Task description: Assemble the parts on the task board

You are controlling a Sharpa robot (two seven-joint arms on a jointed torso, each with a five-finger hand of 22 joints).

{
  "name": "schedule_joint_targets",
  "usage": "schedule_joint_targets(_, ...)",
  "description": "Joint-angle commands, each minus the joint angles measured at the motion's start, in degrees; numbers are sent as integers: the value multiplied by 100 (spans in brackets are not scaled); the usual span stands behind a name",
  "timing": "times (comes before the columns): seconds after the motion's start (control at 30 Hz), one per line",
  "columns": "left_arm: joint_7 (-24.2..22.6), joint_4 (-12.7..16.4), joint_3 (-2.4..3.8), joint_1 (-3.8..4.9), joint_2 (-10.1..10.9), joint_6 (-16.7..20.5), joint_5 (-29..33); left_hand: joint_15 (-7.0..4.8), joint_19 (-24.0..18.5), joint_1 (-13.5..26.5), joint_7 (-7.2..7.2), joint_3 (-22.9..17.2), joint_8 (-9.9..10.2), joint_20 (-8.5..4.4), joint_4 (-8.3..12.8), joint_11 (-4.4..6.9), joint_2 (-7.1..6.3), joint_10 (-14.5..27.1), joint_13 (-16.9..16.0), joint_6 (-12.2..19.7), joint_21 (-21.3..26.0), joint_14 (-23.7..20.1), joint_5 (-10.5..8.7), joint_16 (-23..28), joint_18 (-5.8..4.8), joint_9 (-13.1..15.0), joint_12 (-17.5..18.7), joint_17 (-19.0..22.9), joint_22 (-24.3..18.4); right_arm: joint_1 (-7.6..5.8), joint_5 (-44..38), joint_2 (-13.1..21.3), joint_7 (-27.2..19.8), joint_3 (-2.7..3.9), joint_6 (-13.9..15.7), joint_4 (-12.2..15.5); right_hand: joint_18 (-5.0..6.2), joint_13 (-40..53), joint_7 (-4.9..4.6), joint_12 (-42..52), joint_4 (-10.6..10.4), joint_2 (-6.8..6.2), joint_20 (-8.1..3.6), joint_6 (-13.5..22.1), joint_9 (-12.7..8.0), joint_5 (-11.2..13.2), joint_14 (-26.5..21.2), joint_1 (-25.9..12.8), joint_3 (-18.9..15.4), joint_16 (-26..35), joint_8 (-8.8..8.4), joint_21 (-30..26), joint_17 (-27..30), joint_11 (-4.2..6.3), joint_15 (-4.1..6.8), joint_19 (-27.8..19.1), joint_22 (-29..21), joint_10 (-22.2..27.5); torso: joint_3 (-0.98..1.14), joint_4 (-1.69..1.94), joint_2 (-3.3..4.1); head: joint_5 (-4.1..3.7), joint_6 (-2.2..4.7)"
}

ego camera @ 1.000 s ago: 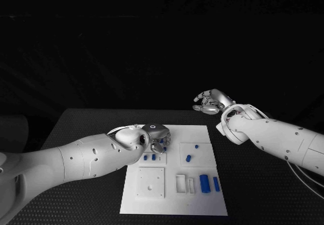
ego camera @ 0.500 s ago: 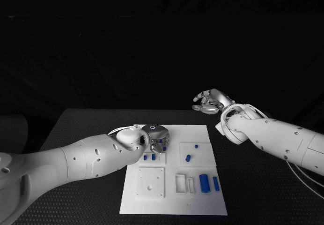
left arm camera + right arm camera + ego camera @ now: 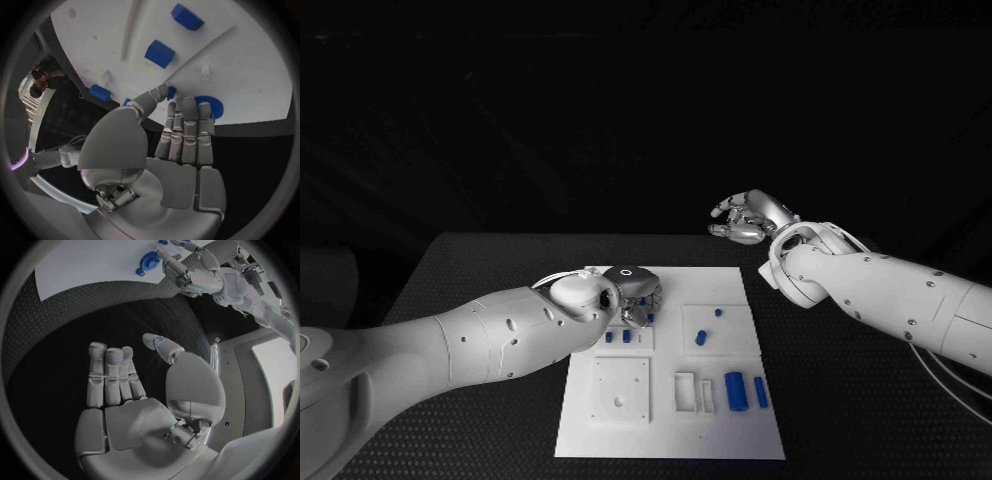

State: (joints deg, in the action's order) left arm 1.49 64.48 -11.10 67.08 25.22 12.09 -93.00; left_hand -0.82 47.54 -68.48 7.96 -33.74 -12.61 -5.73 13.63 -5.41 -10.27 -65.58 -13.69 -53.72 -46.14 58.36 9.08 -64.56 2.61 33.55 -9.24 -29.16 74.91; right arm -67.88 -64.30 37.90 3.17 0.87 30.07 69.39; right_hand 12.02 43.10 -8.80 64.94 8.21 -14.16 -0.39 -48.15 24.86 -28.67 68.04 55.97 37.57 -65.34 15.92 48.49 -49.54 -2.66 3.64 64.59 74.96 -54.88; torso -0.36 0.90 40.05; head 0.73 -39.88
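While several blue parts [image 3: 736, 386] lie loose near the task board's [image 3: 733, 440] right edge, assembly looks early. Left hand [image 3: 635, 295], fingers extended, touches a blue gear [image 3: 206, 105] at the far edge; right hand [image 3: 754, 217] hangs empty, loosely spread.

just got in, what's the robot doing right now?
Assembling parts on the task board. The left hand is down at the board's far end, fingertips on a blue gear; whether it actually grips it is unclear. The right hand hangs off the board past its far right corner, holding nothing. Other blue parts lie on the board.
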Motion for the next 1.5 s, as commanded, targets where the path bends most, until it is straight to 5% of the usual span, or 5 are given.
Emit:
schedule_joint_targets(0.03, -32, -24, 2, -15, -31, -63, -36, -3, 48, -12, 9, 18, -15, -68, -42, -1, 70, -73, 1, -9, -20, 40, 2, -23, 85, -8, 33, -11, 97, 2, -2, -7, -53, 3, -62, 12, 298, -8, -39, 25, -6, 63, 7, -1, 9, -28, -33, -9, 0, -17, 21, -25, 6, -3, -4, 40, 106, 31, 0, 6, -5, -3, -4)
schedule_joint_targets(0.73, -14, -169, 2, -93, -151, -195, -23, -93, 161, -19, -72, 34, -142, -142, -57, 91, 283, -424, -30, -258, -63, 210, -8, -116, 90, -59, 68, -72, 113, 2, -2, -6, -51, 3, -70, 25, 298, -14, -39, 30, -5, 65, 7, -3, 10, -31, -33, -10, -2, -20, 22, -24, 8, -2, -4, 42, 106, 31, 0, 8, -4, -31, -18)
schedule_joint_targets(1.37, 12, -302, 0, -94, -190, -122, -106, -161, 271, -265, -126, -67, -221, -204, 153, 159, 432, -664, -55, -427, -63, 389, 61, -142, 71, -108, 130, -95, 96, 2, -2, -3, -51, 3, -68, 30, 298, -19, -38, 35, -4, 66, 7, -4, 10, -34, -32, -12, -5, -22, 23, -24, 11, -2, -4, 43, 107, 31, -1, 10, -5, -43, -12)
schedule_joint_targets(1.5, -13, -328, -55, -97, -214, -42, -142, -184, 323, -293, -140, -80, -241, -225, 173, 182, 477, -723, -67, -466, -66, 447, 90, -145, 74, -113, 132, -97, 90, 2, -2, -6, -51, 3, -67, 31, 298, -20, -38, 35, -4, 67, 6, -4, 10, -34, -32, -12, -5, -23, 23, -24, 11, -2, -4, 43, 107, 31, -2, 5, -4, -35, -9)
